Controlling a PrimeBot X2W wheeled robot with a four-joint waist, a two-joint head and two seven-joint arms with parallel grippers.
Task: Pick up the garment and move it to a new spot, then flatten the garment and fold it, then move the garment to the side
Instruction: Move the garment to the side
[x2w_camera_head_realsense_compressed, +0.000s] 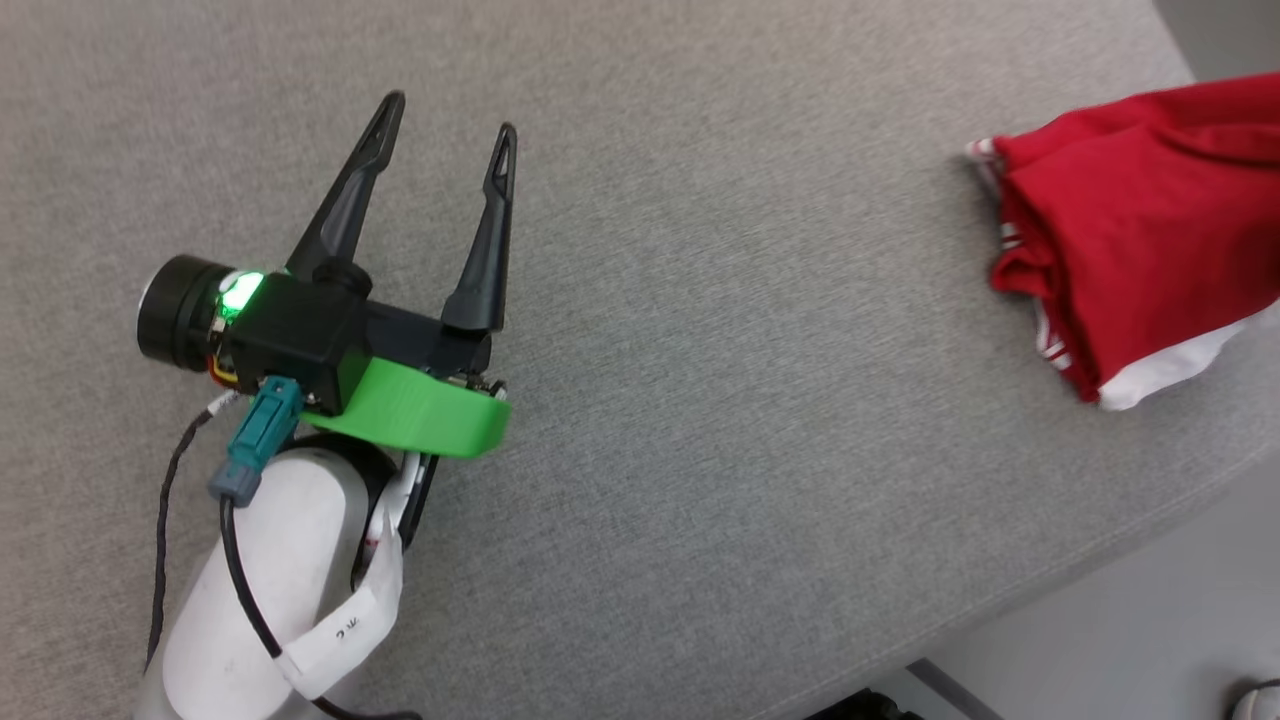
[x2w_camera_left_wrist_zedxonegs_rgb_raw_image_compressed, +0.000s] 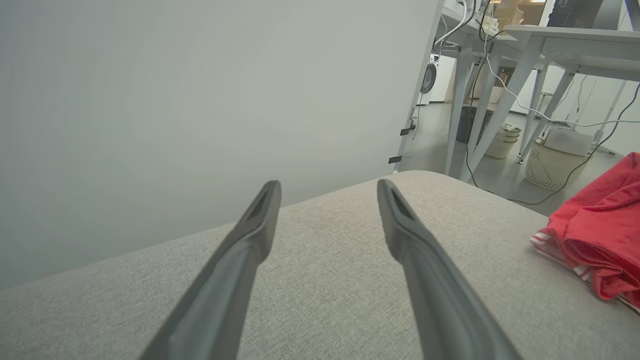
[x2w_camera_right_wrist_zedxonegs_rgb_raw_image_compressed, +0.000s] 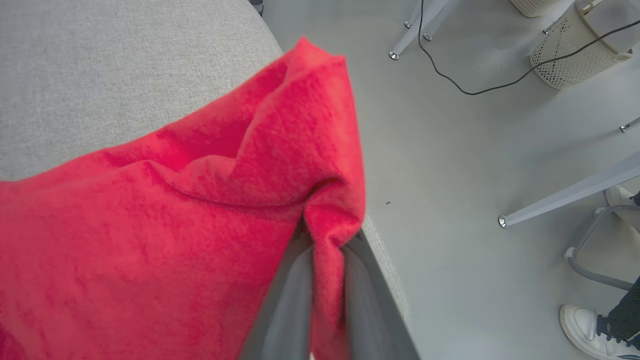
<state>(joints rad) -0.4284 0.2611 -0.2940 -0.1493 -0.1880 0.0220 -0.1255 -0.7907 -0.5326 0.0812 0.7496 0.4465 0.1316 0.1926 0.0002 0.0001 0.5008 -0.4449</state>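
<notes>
I am keeping my left end effector (x2w_camera_head_realsense_compressed: 450, 115) released, its two dark fingers spread wide and pointing across the bare middle of the grey upholstered cushion (x2w_camera_head_realsense_compressed: 750, 300), well apart from the red jersey (x2w_camera_head_realsense_compressed: 1130, 230). My right end effector (x2w_camera_right_wrist_zedxonegs_rgb_raw_image_compressed: 327, 245) is grasping that jersey, with a fold of red cloth pinched between both fingers right at the cushion's rounded edge, above the pale floor (x2w_camera_right_wrist_zedxonegs_rgb_raw_image_compressed: 450, 150). In the head view the jersey is sitting bunched and creased near the cushion's right side and running out of the picture there. A white sleeve (x2w_camera_head_realsense_compressed: 1170, 365) is showing at its near corner, and red-and-white striped trim (x2w_camera_head_realsense_compressed: 1010, 235) is peeking from its left edge. I cannot tell how much of the cloth is resting on the cushion. From my left wrist I am seeing the jersey off to the right, beyond my open fingers. Past the cushion, pale woven baskets (x2w_camera_left_wrist_zedxonegs_rgb_raw_image_compressed: 555, 160) are standing among white table legs (x2w_camera_left_wrist_zedxonegs_rgb_raw_image_compressed: 480, 115), a black cable (x2w_camera_right_wrist_zedxonegs_rgb_raw_image_compressed: 475, 87) is trailing over the floor, and a person's white shoe (x2w_camera_right_wrist_zedxonegs_rgb_raw_image_compressed: 585, 325) is showing in the right wrist view's lower right corner.
</notes>
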